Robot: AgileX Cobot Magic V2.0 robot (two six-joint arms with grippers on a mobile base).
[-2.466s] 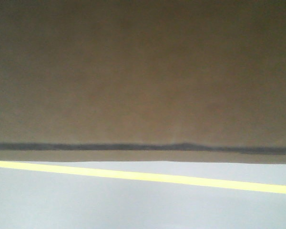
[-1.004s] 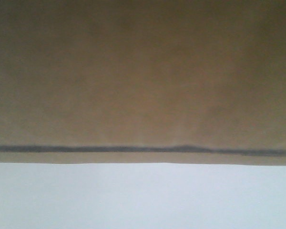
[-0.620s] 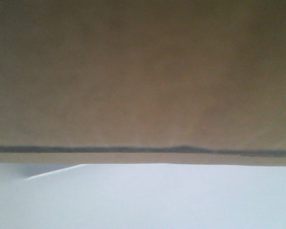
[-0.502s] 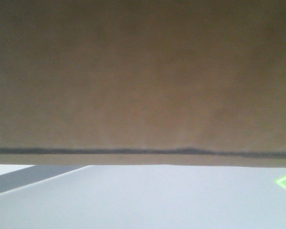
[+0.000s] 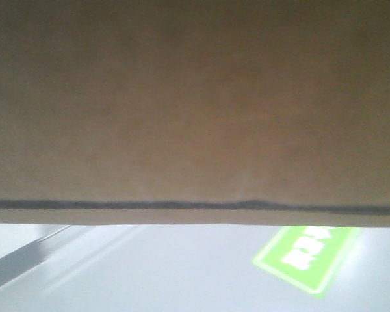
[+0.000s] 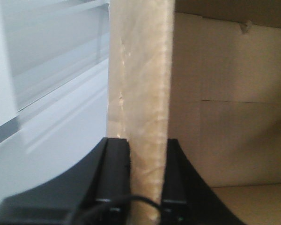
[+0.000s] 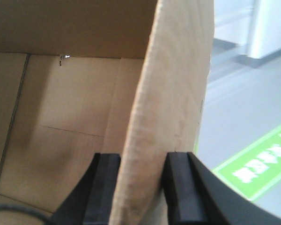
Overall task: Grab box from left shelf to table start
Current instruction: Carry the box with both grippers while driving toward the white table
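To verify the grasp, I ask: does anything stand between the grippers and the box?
Nothing visible does. The left gripper and the right gripper each clamp a wall of the box directly, with only cardboard between the jaws.

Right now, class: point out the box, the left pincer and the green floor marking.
box point(image 5: 195, 104): front view, plain brown face.
left pincer point(image 6: 146, 146): left wrist view, between the fingertips clamping the box wall.
green floor marking point(image 5: 305, 257): front view, middle of the sign.
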